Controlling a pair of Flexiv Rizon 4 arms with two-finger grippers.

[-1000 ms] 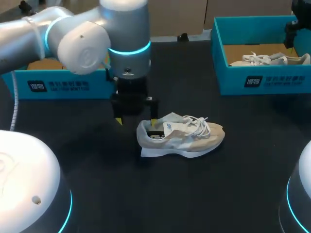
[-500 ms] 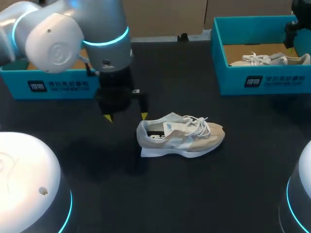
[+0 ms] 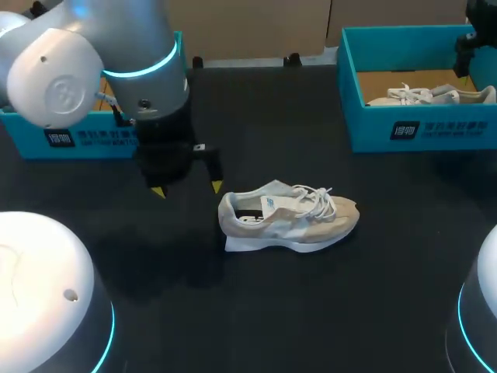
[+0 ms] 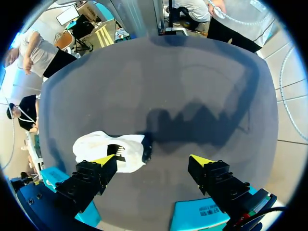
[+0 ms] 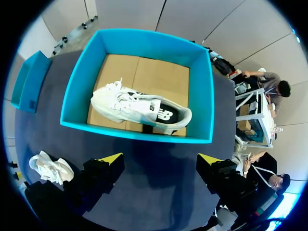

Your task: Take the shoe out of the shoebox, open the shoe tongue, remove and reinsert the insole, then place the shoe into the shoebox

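Head view first. The shoebox (image 3: 454,128), bright teal with a brown cardboard floor, sits at the far right of the black table (image 3: 326,311), and a second shoe (image 3: 432,95), pale with white laces, lies inside it. On its front wall is a dark label (image 3: 404,130) with white print. Over at the far left is another teal box (image 3: 27,132) with a matching label; the left arm hides what it holds. The shoe (image 3: 291,217), beige and white, is out on the table between the two boxes, upright on its sole, laces loose. The left gripper (image 3: 186,189) hangs just beside its heel, fingers spread apart, holding nothing.

Left wrist view: yellow tips wide apart, bare table between them, the shoe ahead of one finger and not touched.

Right wrist view: the right gripper (image 5: 160,159) hovers above the table just short of the shoebox's near wall, fingers apart and empty. The second shoe lies slanted across the shoebox floor, with a large logo on its insole.
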